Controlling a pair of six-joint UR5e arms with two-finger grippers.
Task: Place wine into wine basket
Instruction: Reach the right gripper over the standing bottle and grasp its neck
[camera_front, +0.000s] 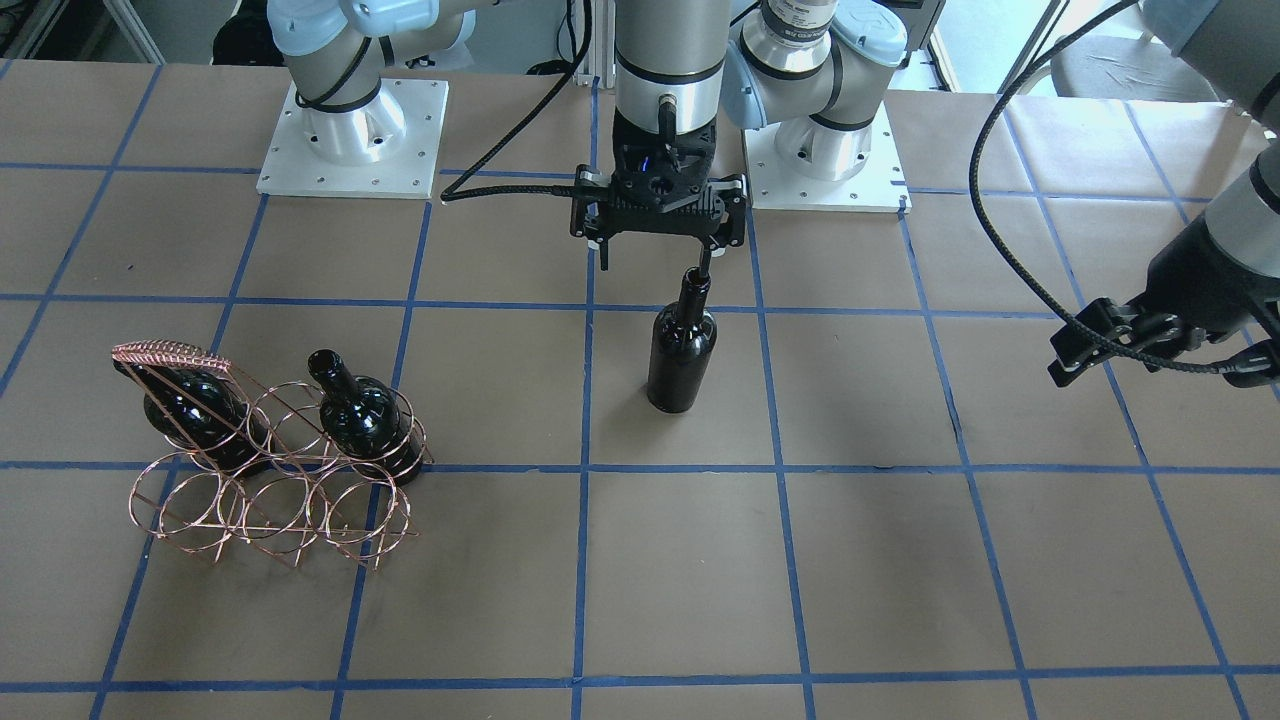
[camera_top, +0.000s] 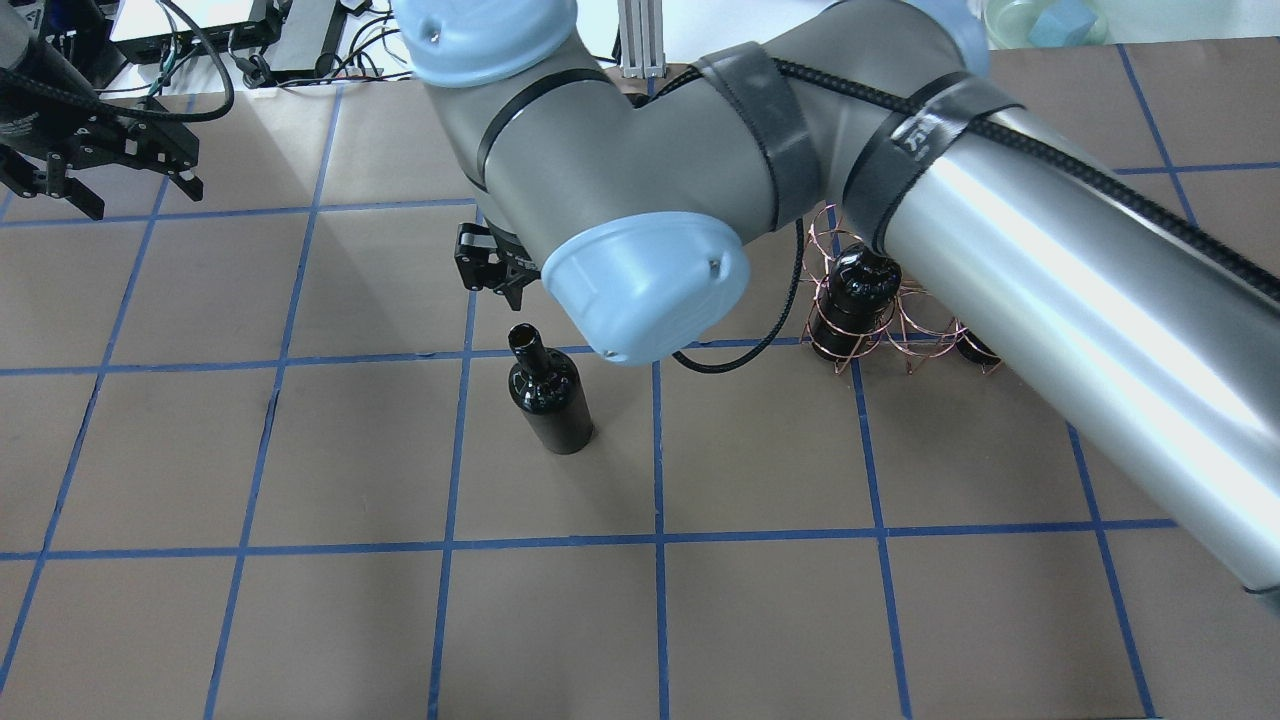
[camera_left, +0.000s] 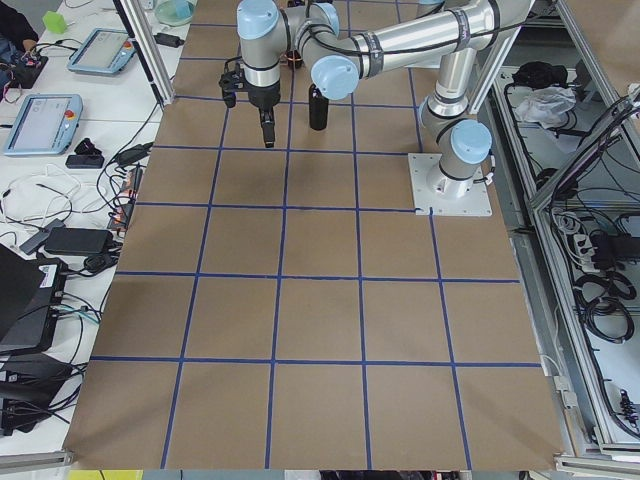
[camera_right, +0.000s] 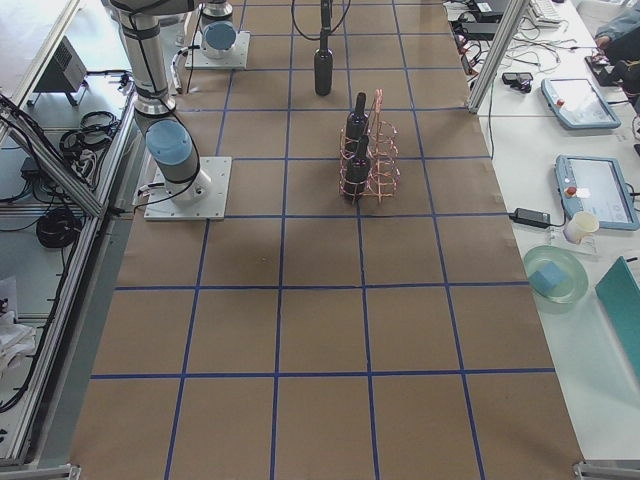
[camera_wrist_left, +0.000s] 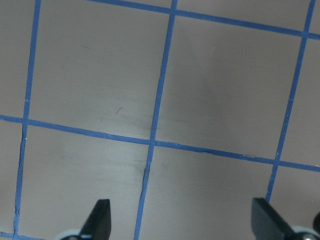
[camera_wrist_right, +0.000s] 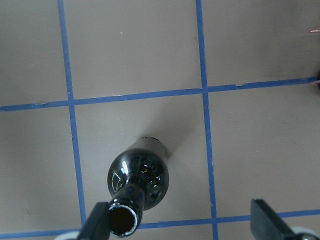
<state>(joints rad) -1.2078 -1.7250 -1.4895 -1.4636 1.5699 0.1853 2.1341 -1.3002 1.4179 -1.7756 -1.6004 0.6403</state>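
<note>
One wine bottle (camera_front: 682, 350), glossy black, stands upright on the table near the middle. My right gripper (camera_front: 655, 262) hangs open just above it. In the right wrist view the bottle (camera_wrist_right: 140, 180) has its mouth right beside one fingertip (camera_wrist_right: 100, 220), off-centre in the gap. The copper wire wine basket (camera_front: 270, 500) stands off to one side and holds two alike bottles (camera_front: 190, 405) (camera_front: 362, 420). My left gripper (camera_wrist_left: 181, 210) is open over bare table, far from the bottle and basket.
The table is brown paper with a grid of blue tape (camera_front: 585, 470). The right arm (camera_top: 1000, 250) stretches across the overhead view and hides part of the basket (camera_top: 900, 320). Both arm bases (camera_front: 350, 140) stand at the table's robot side.
</note>
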